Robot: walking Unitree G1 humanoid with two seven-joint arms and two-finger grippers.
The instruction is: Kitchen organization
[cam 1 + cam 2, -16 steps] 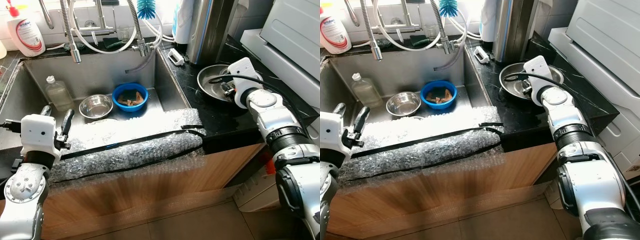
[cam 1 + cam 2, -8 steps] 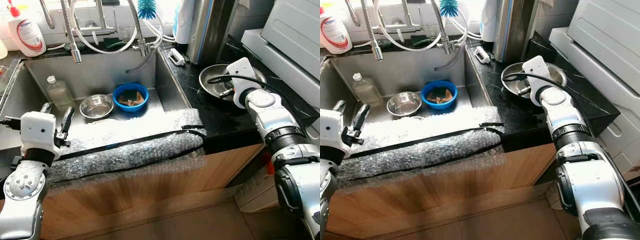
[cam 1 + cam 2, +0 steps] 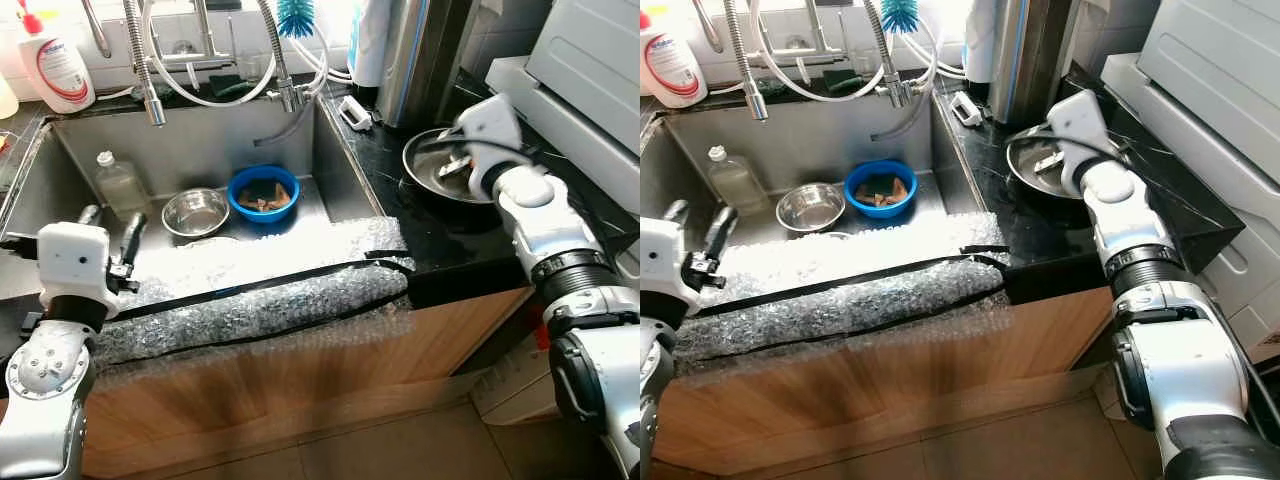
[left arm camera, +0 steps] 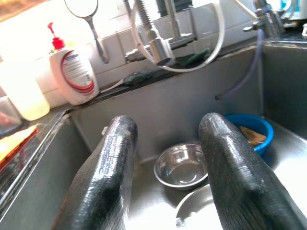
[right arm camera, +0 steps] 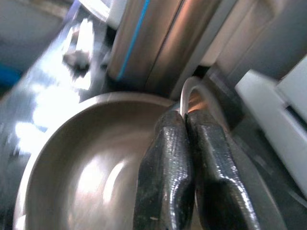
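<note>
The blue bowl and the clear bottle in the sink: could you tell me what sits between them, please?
A small steel bowl sits between the blue bowl and the clear bottle, on the sink floor, seen in both eye views.

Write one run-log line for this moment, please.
right claw: shut, over steel pan on counter | left claw: open, above sink | pan: not lifted
</note>
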